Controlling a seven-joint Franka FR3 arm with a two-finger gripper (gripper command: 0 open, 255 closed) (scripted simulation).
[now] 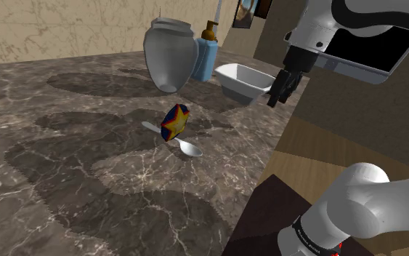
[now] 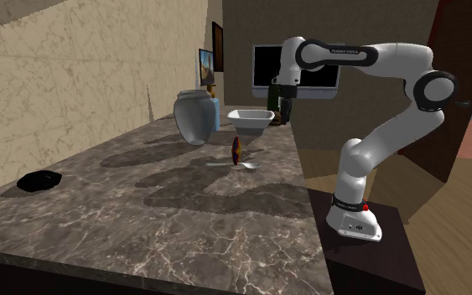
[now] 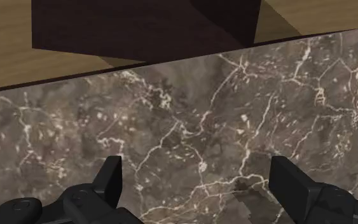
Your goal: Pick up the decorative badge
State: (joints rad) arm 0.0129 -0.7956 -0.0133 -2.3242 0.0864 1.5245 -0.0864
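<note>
The decorative badge (image 1: 174, 121) is a blue and red disc with a yellow star, standing on edge on the dark marble counter (image 1: 65, 167). From the second exterior view the badge (image 2: 236, 149) looks thin, seen edge-on. My black gripper (image 1: 277, 89) hangs in the air to the shoulder view's right of the badge, near the counter's edge beside the white bowl (image 1: 243, 80). In the wrist view the gripper (image 3: 199, 181) is open, both fingers wide apart over bare marble, with nothing between them.
A metal spoon (image 1: 184, 145) lies under and beside the badge. Behind it stand a large grey vase (image 1: 169, 54) and a blue soap dispenser (image 1: 208, 52). A black dish (image 2: 39, 179) sits far along the counter. The dark stand (image 3: 145, 25) lies past the counter's edge.
</note>
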